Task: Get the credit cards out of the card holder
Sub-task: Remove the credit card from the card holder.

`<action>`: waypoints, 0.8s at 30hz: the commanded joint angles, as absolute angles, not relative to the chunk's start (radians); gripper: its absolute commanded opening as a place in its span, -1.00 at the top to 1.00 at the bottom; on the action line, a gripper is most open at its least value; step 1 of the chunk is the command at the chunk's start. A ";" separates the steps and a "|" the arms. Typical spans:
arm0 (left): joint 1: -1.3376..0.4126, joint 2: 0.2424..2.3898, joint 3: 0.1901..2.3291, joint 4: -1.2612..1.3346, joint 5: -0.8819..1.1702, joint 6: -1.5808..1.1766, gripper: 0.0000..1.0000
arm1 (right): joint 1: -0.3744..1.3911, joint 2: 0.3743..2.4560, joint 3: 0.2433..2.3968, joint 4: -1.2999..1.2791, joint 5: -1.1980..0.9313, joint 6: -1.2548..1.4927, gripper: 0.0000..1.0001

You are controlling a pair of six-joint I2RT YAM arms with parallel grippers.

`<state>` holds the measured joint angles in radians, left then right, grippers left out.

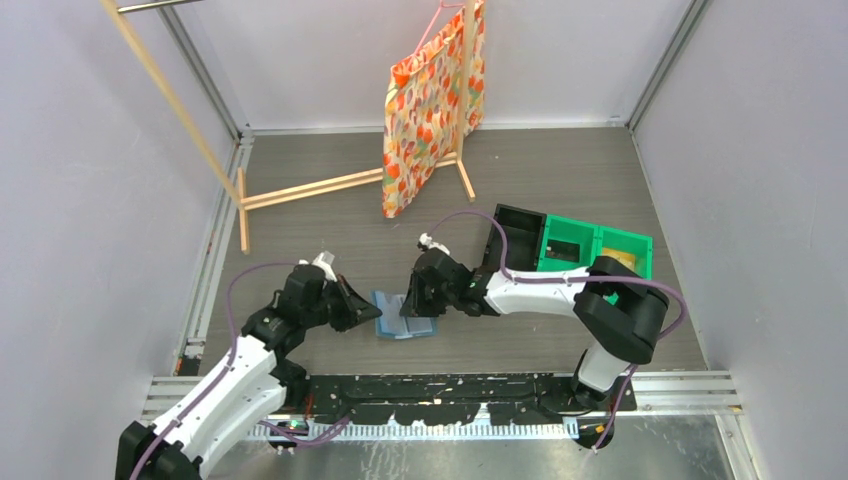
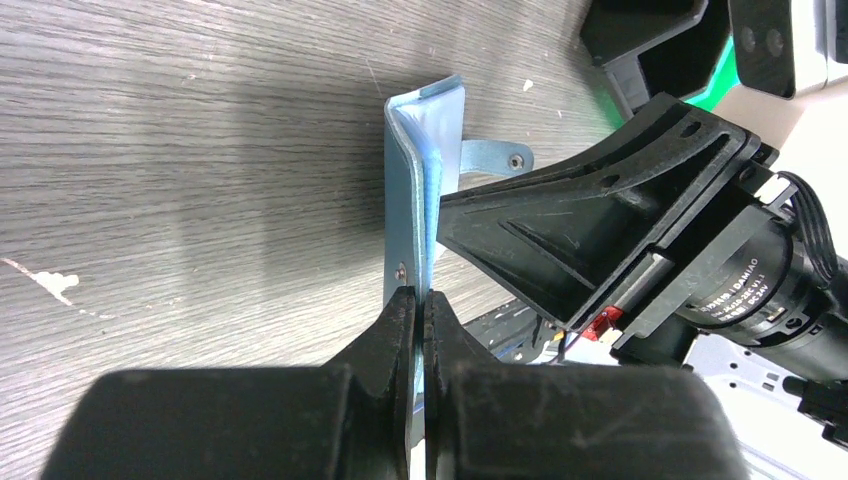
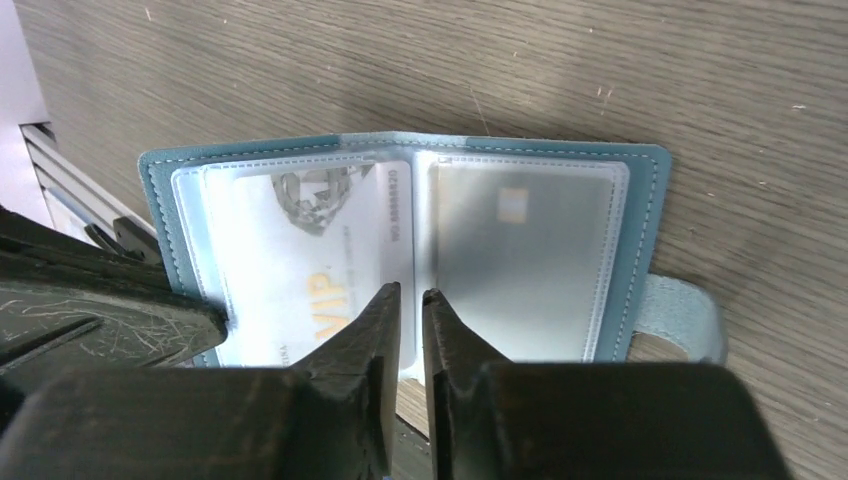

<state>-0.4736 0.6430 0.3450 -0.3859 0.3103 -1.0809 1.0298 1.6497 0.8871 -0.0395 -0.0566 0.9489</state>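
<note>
The card holder (image 1: 405, 318) lies spread open on the grey wood-grain counter (image 1: 600, 170), toward the 6 o'clock side near the arm bases, with its pale inner sleeves facing up. The left pincer (image 2: 420, 300) comes in from the holder's 9 o'clock and is clenched on the edge of the teal cover, the thin blue flap squeezed between its 2 black fingers. The right pincer (image 3: 411, 295) reaches in from the holder's 3 o'clock and hovers low over the centre fold. Its jaws are nearly together with only a slim gap, and whether they pinch a sleeve leaf I cannot tell.

2 credit cards remain in the sleeves. Seen from the right wrist, a white card (image 3: 290, 250) with gold "VIP" lettering is at 9 o'clock of the fold, and a greyish card (image 3: 520, 260) with a small chip is at 3 o'clock.

A black bin (image 1: 515, 235) and a green bin (image 1: 590, 245) sit touching at the holder's 2 o'clock. A patterned bag (image 1: 430, 100) hangs at 12 o'clock.
</note>
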 commanded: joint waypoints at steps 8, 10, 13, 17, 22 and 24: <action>-0.474 0.748 0.413 -0.336 0.327 -1.065 0.99 | 1.025 1.718 0.882 -0.004 -0.028 0.972 0.86; -0.474 0.776 0.389 -0.266 0.360 -1.090 0.99 | 1.025 1.735 0.882 -0.004 -0.022 0.972 0.92; -0.476 0.815 0.373 -0.220 0.370 -1.098 0.99 | 1.025 1.754 0.864 0.046 -0.025 0.988 0.96; -0.478 0.850 0.379 -0.193 0.373 -1.090 0.99 | 1.025 1.782 0.858 0.067 -0.027 1.002 0.96; -0.497 0.898 0.371 -0.142 0.376 -1.092 0.99 | 1.025 1.810 0.859 0.090 -0.037 1.007 0.97; -0.503 0.923 0.366 -0.125 0.378 -1.095 0.99 | 1.026 1.809 0.854 0.092 -0.032 1.009 0.97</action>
